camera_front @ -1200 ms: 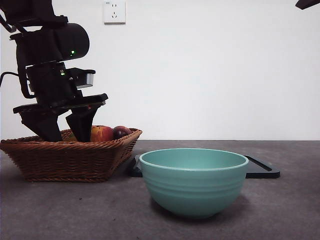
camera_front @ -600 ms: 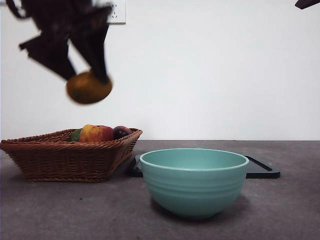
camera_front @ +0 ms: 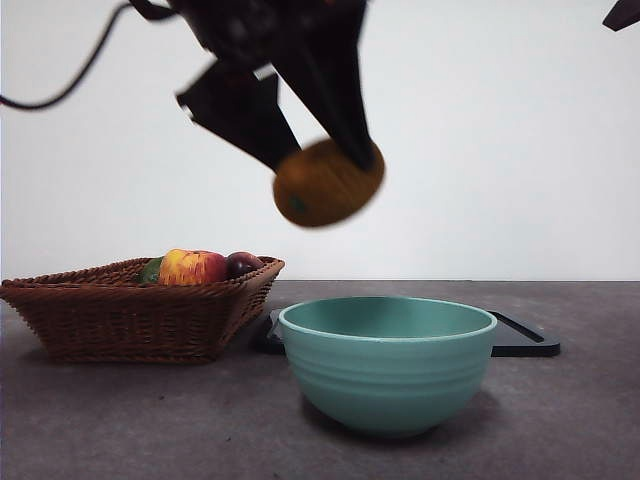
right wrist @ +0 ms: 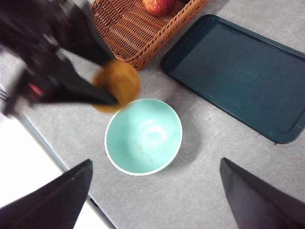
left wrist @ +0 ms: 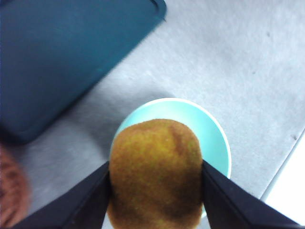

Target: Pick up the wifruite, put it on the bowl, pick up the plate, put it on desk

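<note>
The wifruite (camera_front: 328,184), orange-brown and dull-skinned, hangs in the air with my left gripper (camera_front: 322,160) shut on it. In the left wrist view the wifruite (left wrist: 156,167) fills the gap between the two jaws, and the teal-green bowl (left wrist: 217,136) lies right beneath it. In the front view the bowl (camera_front: 388,368) stands on the desk (camera_front: 570,425), with the fruit high above its left rim. My right gripper (right wrist: 157,202) is open and hovers high, off to the right of the bowl (right wrist: 143,136); it shows as a black tip (camera_front: 622,12) in the front view. The plate, a flat dark tray, shows behind the bowl.
A wicker basket (camera_front: 130,312) at the left holds a red-yellow apple (camera_front: 195,267) and a dark plum (camera_front: 243,263). Behind the bowl, the flat dark teal plate (right wrist: 238,71) lies on the desk beside the basket (right wrist: 136,31).
My left gripper lifted the wifruite out of the basket, then carried it to the right. It now hangs over the bowl's left side.
</note>
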